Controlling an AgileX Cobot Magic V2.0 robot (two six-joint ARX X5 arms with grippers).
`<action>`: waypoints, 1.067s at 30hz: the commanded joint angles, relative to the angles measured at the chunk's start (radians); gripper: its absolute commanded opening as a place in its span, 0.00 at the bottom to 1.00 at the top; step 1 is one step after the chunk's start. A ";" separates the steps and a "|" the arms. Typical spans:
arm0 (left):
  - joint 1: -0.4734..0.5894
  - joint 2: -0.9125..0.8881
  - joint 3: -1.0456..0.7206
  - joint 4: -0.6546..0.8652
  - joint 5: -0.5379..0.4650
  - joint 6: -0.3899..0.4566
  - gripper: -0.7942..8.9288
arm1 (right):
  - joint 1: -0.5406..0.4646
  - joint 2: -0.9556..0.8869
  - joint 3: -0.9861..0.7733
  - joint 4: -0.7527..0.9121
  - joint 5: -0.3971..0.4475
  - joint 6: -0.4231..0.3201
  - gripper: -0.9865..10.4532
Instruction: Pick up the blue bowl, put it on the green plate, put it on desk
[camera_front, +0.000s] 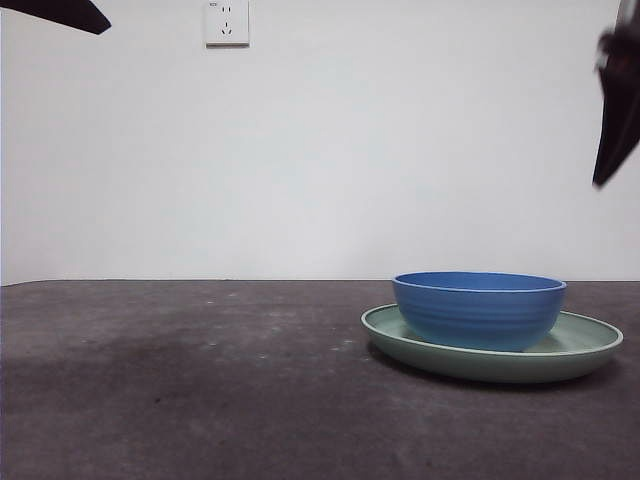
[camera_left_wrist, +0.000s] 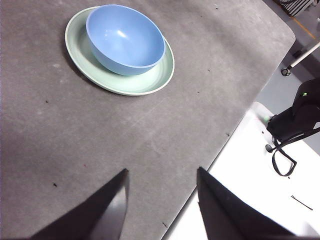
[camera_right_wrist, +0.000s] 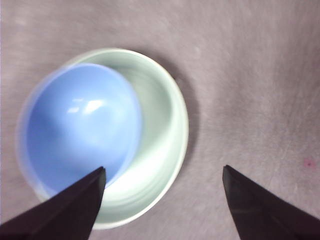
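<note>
We see the blue bowl (camera_front: 479, 309) sitting upright inside the green plate (camera_front: 590, 345), and the plate lies flat on the worktop (camera_front: 180, 390). In the front view the pair sits toward 4 o'clock of the picture, with the bowl resting left of the plate's centre, so more bare green shows on its right side. The bowl is empty (a glossy highlight marks its inner wall).

The right tool (camera_right_wrist: 162, 200) hangs above the plate, well clear of it, its 2 black jaws spread wide apart and gripping nothing; the right wrist view is slightly blurred. In the front view we see it as a dark tip (camera_front: 615, 110) at 2 o'clock.

The left tool (camera_left_wrist: 161, 192) hovers over bare worktop near its edge, well apart from the plate, with its 2 jaws parted and empty.

A wall socket (camera_front: 227, 22) sits at 11 o'clock on the white wall.
</note>
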 joint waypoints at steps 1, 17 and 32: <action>-0.005 0.005 0.010 0.010 0.006 0.013 0.31 | -0.001 0.080 0.017 0.036 -0.004 0.008 0.41; -0.005 0.005 0.010 0.010 0.006 0.012 0.31 | 0.002 0.356 0.017 0.192 -0.040 0.008 0.32; -0.005 0.005 0.010 0.010 0.006 0.011 0.31 | 0.019 0.423 0.017 0.240 -0.053 0.001 0.13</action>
